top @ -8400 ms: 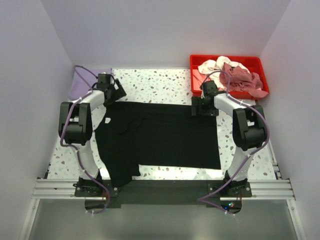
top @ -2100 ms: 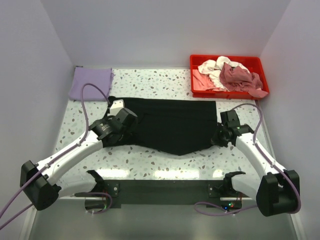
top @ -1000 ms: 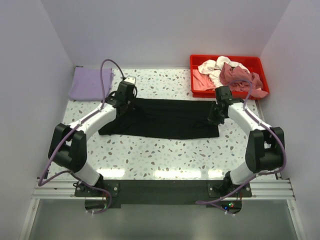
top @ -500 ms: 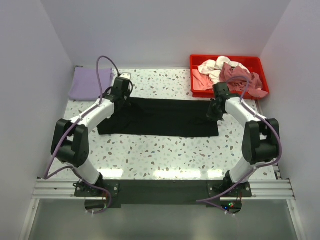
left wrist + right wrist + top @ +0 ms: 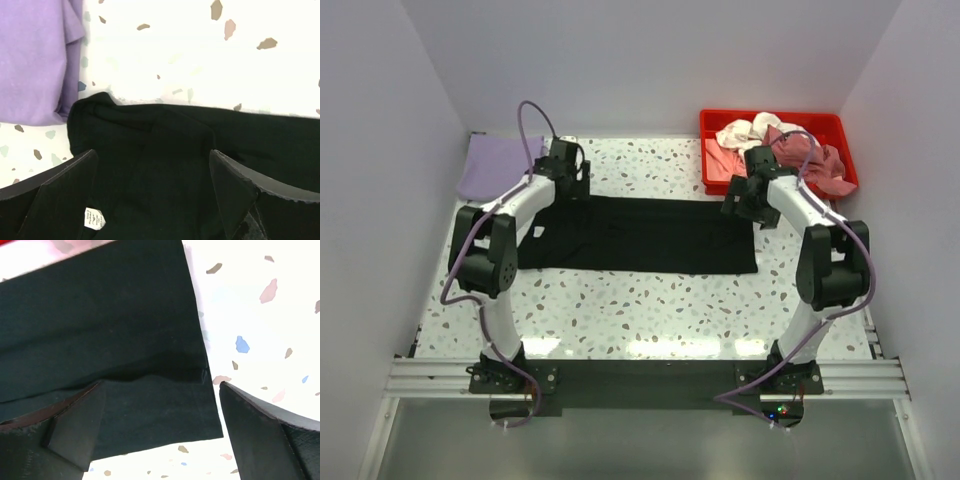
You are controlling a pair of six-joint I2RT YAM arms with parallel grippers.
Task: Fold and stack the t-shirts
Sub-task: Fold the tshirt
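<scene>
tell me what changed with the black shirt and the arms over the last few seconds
The black t-shirt got folded: both arms carried its near half up and over to the far edge, so it now lies as a narrower band. The left gripper and right gripper then let go, fingers open over that edge. The lavender t-shirt, the red tray and the shirts piled in it stayed put.

two arms [image 5: 523, 197], one red tray [image 5: 832, 122], five t-shirts [image 5: 650, 235]
</scene>
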